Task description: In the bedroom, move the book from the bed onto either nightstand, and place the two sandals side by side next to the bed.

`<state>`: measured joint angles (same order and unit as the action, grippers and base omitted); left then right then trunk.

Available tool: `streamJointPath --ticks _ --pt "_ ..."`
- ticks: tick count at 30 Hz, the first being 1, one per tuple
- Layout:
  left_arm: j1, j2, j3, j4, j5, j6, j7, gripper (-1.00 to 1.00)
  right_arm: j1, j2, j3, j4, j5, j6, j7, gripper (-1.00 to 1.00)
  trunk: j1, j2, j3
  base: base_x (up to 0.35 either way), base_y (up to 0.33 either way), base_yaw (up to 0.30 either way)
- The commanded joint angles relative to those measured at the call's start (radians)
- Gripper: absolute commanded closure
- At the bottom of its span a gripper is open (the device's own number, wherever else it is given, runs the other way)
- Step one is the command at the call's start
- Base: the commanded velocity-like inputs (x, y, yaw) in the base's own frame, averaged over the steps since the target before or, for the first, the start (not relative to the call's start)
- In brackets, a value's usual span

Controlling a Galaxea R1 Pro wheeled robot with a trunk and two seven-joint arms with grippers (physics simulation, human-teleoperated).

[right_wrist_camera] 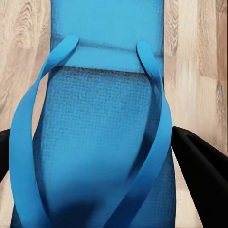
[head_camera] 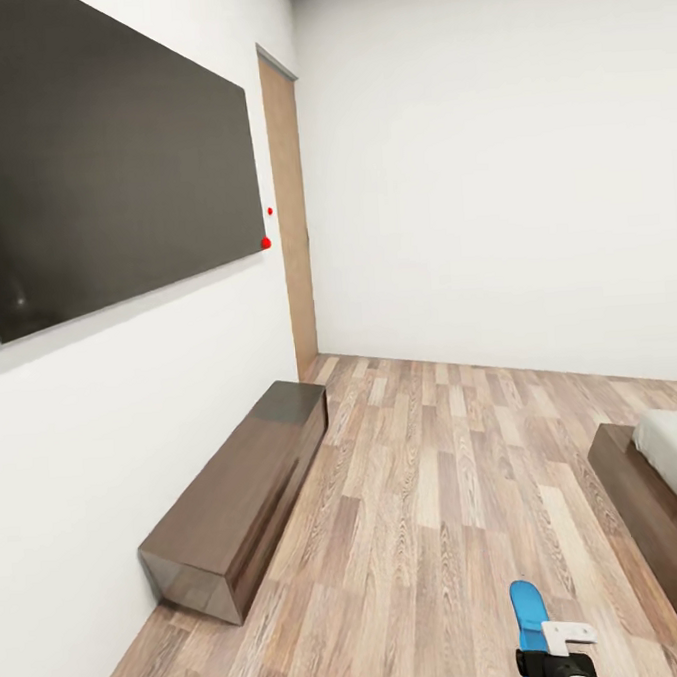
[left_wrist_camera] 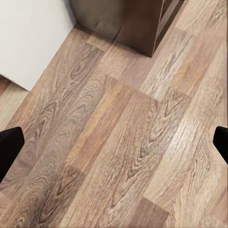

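Right gripper (right_wrist_camera: 102,156): fingers (right_wrist_camera: 202,166) closed on blue sandal (right_wrist_camera: 102,95), carried over wood floor (head_camera: 428,493) beside bed (head_camera: 658,489) corner. Left gripper (left_wrist_camera: 114,142): fingers (left_wrist_camera: 9,142) spread wide, holding nothing, above floor near low dark cabinet (left_wrist_camera: 128,21).

There are no words, numbers, labels or signs to read in any of the pictures.
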<state>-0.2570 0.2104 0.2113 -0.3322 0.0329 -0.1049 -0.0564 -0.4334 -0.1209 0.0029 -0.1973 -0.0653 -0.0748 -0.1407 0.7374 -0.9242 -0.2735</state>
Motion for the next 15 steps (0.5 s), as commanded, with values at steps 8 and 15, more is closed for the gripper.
streamJointPath --ticks 8,15 --pt "-0.001 0.000 0.005 0.000 0.005 -0.002 -0.006 -1.00 -0.001 0.001 0.000 0.004 -0.008 -0.005 0.000 1.00 -0.015 0.027 0.011 0.000 0.000 -0.135" --pt "-0.001 0.000 0.005 0.000 0.006 -0.026 -0.007 -1.00 -0.001 0.000 0.000 0.003 -0.008 -0.005 0.000 1.00 -0.015 0.027 0.011 0.000 0.000 -0.188"
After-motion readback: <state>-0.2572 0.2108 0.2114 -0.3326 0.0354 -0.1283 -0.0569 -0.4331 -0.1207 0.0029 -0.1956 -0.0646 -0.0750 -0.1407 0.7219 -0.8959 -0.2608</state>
